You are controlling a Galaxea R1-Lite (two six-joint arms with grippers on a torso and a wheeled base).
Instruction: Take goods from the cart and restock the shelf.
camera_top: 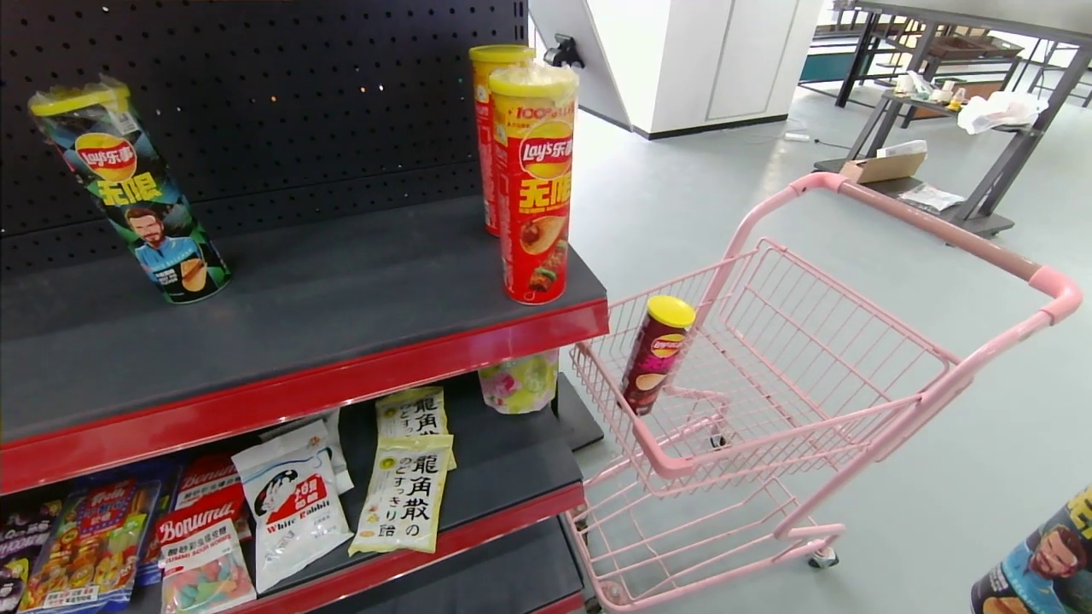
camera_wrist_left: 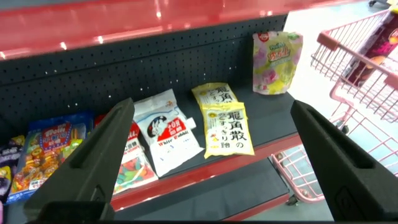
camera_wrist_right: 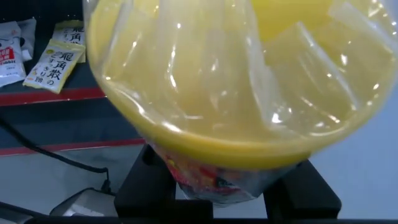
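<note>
Near the shelf [camera_top: 341,298] my right jaws clamp a chips can [camera_wrist_right: 236,93], which must rise there next; left jaws stand apart.

Bright, even light floods the floor [camera_top: 981,409], and the cart [camera_top: 768,384] throws barely a shadow. The lower shelf [camera_top: 512,465] sits in shade under the upper shelf [camera_top: 341,290]. Pinpoints of light poke through the pegboard [camera_top: 341,85]. Glare spots dot the red edge [camera_wrist_left: 155,25], and the wrapped lid [camera_wrist_right: 236,93] of the can [camera_wrist_right: 199,177] glints.
</note>
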